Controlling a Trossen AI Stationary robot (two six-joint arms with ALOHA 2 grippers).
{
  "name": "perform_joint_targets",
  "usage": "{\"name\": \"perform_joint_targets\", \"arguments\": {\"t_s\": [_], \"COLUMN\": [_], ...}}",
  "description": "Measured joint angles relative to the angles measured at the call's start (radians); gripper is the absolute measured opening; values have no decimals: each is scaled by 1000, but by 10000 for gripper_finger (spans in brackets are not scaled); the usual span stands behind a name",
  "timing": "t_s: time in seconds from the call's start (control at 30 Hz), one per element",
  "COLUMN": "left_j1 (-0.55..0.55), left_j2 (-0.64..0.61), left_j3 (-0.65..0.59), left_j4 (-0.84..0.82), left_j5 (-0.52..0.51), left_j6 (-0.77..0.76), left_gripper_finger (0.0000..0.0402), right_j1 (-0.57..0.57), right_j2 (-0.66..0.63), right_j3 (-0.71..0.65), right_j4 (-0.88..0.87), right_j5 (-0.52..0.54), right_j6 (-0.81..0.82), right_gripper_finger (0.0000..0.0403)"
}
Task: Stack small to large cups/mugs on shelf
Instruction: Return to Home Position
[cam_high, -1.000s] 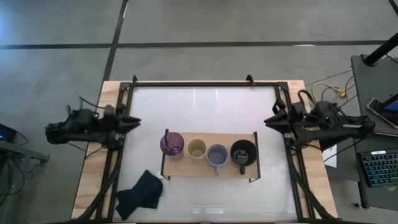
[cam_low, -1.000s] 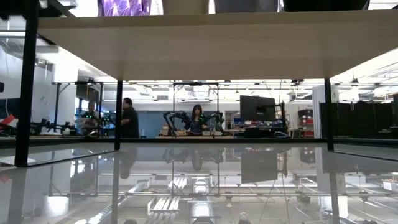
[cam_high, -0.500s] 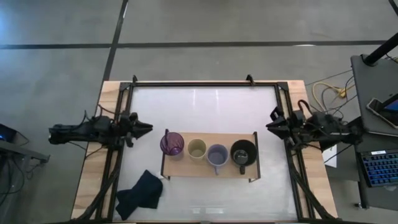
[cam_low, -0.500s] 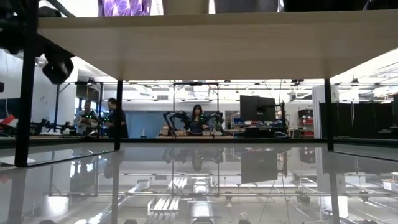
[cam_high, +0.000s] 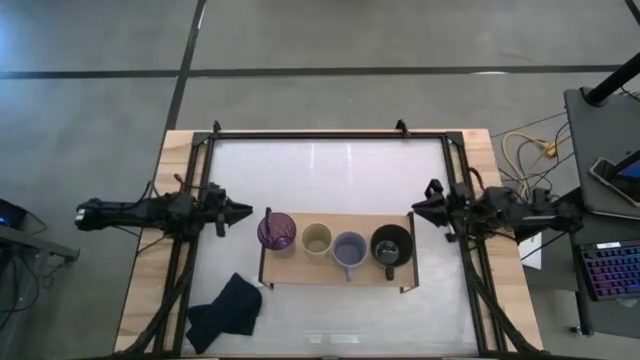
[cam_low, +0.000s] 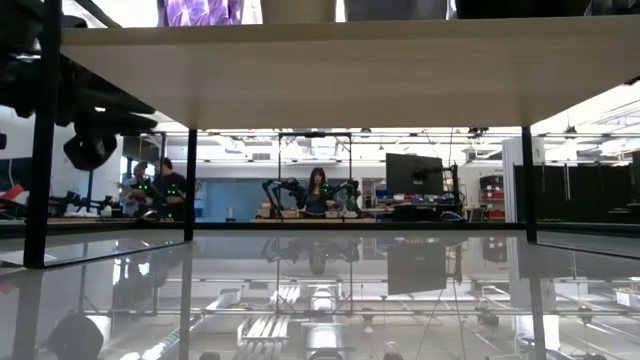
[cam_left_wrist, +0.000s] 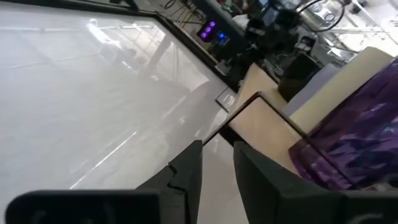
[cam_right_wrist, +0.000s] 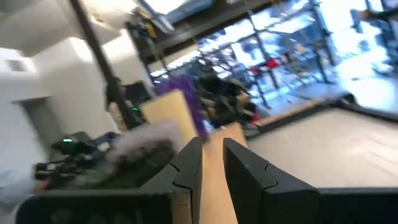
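Four vessels stand in a row on the light-wood shelf (cam_high: 300, 270): purple tumbler (cam_high: 276, 232), pale yellow cup (cam_high: 317, 239), lavender-grey mug (cam_high: 349, 249), black mug (cam_high: 391, 246). My left gripper (cam_high: 243, 211) is slightly open and empty, just left of the shelf's left end frame, close to the tumbler (cam_left_wrist: 354, 137). In its wrist view (cam_left_wrist: 217, 158) the fingers point at the shelf's end. My right gripper (cam_high: 416, 209) is part open and empty, just right of the shelf's right end frame, near the black mug. Its fingers show close together in its wrist view (cam_right_wrist: 212, 149).
A dark cloth (cam_high: 225, 310) lies crumpled on the white tabletop (cam_high: 330, 170) near its front left corner. The low view looks under the shelf board (cam_low: 300, 70), with my left arm (cam_low: 90, 110) dark at the left. People stand in the room behind the table.
Both grippers have moved in from the table's sides toward the shelf ends: the left toward the table's right edge and a little nearer, the right toward the left edge and a little nearer. The cups have not moved.
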Motion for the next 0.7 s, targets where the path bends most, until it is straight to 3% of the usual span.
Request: {"name": "perform_joint_targets", "arguments": {"t_s": [0.23, 0.7], "left_j1": [0, 0], "left_j2": [24, 39], "left_j3": [-1, -4], "left_j4": [10, 28], "left_j5": [2, 3], "left_j6": [9, 9], "left_gripper_finger": [77, 77], "right_j1": [-2, -7], "right_j2": [8, 45], "right_j3": [-42, -40], "right_j4": [-133, -124], "right_j5": [163, 193], "right_j6": [79, -4], "right_gripper_finger": [59, 59]}}
